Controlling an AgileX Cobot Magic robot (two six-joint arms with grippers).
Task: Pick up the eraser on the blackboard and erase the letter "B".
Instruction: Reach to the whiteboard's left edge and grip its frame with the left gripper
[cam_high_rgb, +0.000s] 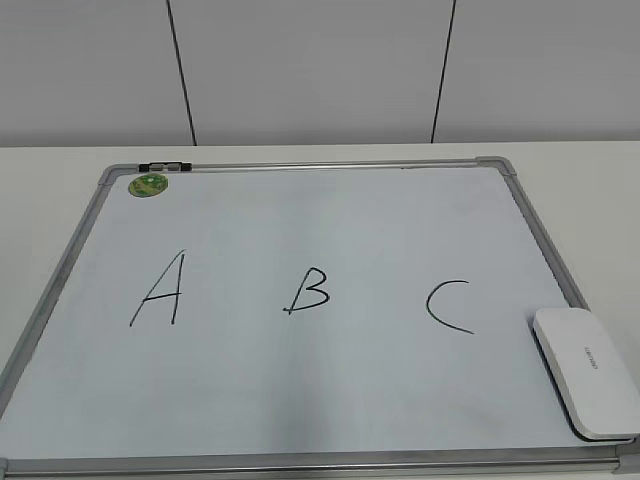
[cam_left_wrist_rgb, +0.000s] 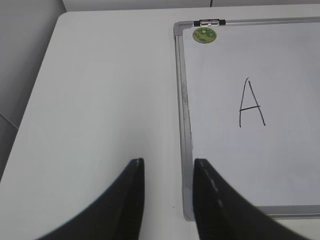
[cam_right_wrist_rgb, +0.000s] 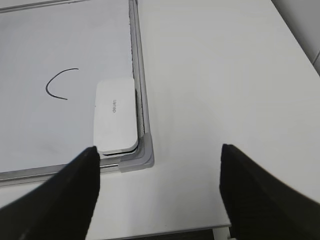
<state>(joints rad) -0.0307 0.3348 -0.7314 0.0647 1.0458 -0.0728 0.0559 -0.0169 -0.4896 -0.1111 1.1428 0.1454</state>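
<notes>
The blackboard (cam_high_rgb: 300, 400) is a white board in a silver frame, flat on the table. It bears black letters "A" (cam_high_rgb: 160, 288), "B" (cam_high_rgb: 308, 290) and "C" (cam_high_rgb: 449, 306). The eraser (cam_high_rgb: 590, 370), a flat white rounded block, lies at the board's near right corner; it also shows in the right wrist view (cam_right_wrist_rgb: 116, 115). My right gripper (cam_right_wrist_rgb: 159, 152) is open and empty, above the table just off that corner. My left gripper (cam_left_wrist_rgb: 168, 165) is open and empty, over the board's near left frame (cam_left_wrist_rgb: 186, 130). Neither gripper shows in the exterior view.
A small green round magnet (cam_high_rgb: 148, 184) sits at the board's far left corner, next to a black clip (cam_high_rgb: 165, 166) on the frame. White table (cam_left_wrist_rgb: 100, 100) surrounds the board; its near edge shows in the right wrist view (cam_right_wrist_rgb: 175, 231). A grey wall stands behind.
</notes>
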